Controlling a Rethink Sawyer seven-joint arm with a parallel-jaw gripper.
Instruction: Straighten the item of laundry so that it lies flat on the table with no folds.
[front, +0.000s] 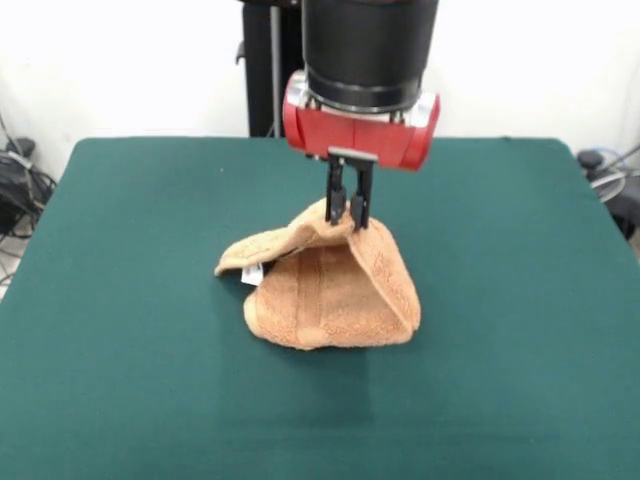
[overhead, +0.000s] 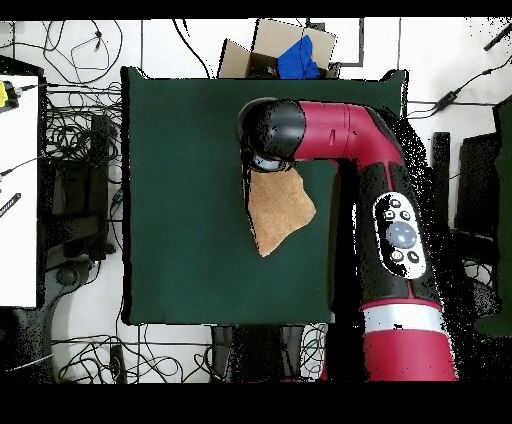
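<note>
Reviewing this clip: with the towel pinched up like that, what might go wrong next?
1. The gripper holds only the peak of the towel, a small bite that may slip out.
2. The towel hangs doubled, with one flap draped to the side; lowering it as is would likely leave folds on the table.

The dark green table (front: 120, 330) carries only a crumpled orange-tan towel (front: 330, 290), apparently near its middle.

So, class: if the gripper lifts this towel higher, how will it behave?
Probably floppy: the towel already drapes in folds from the gripper. Likely light, since one pinch tents it. Its terry pile may drag on the felt-like table.
</note>
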